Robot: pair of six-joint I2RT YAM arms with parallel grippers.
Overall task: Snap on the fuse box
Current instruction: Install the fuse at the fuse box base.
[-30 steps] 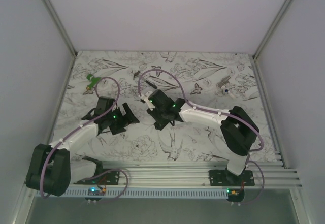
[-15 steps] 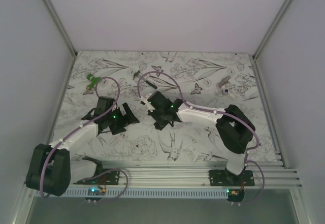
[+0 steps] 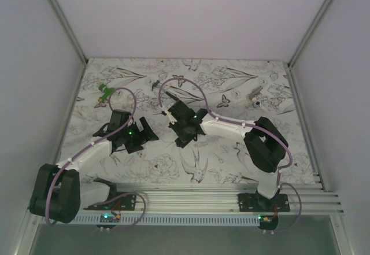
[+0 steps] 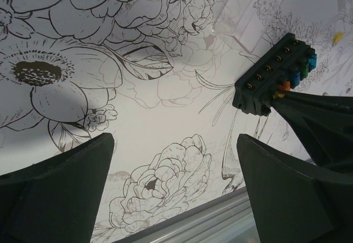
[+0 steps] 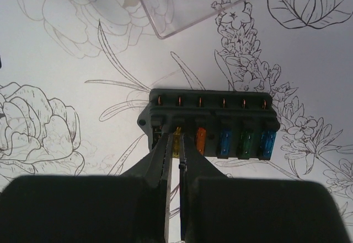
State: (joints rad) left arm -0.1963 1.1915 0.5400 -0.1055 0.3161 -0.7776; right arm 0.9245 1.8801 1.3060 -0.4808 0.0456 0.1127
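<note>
fuse box: the fuse box (image 5: 212, 113) lies flat on the worktop (image 5: 66, 61), mid-worktop, between the two arms, with its row of coloured fuses facing near.
lid: the clear lid (image 5: 204, 9) lies just far of the box, apart from it and not yet on.
right claw: my right claw (image 5: 175, 141) is narrow, nearly closed, with its tips nipping the yellow fuse (image 5: 176, 137) at the left end of the row.
left claw: my left claw (image 4: 174, 144) is wide and holds nothing. It hangs to the left of the box and touches nothing.
risk 1: if I pull back while pinched, I think the fuse comes out, or the box drags or tips.
risk 2: nothing braces the box, so any push from the lid could slide it away.
risk 3: the lid is see-through and easy to misjudge. A crooked grab could leave one edge riding high, with no click.
risk 4: the arms work close together, so the claws could bump over the box.
</note>
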